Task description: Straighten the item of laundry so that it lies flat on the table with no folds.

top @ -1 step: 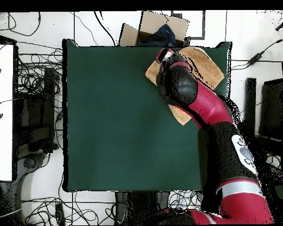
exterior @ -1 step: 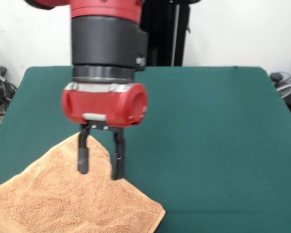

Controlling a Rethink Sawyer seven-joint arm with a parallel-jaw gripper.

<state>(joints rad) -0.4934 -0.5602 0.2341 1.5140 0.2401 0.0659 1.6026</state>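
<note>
The tool (exterior @ -1 step: 100, 162) is hanging well above the towel (exterior @ -1 step: 62, 199), with its two fingers (exterior @ -1 step: 82, 156) standing apart and nothing between them, so it is open. In the front view the fingertips only look in line with the towel's far corner, the one pointing toward the middle of the counter (exterior @ -1 step: 208, 126); they are high above the towel's near part, not touching the cloth.

The towel is lying at one corner of the counter, turned like a diamond. From the tool, most of the cloth is spreading toward the far side and the left side of the front view, where it is running out of the picture. In the overhead view the arm (top @ -1 step: 194, 94) is covering the middle of the towel (top @ -1 step: 206, 65), so folds there are hidden; the part showing in front looks quite flat, with a slight ridge behind the tool.

The open room is lying on the other side: a wide bare green surface is stretching away from this corner. I judge that a pull toward the edges has little space.
</note>
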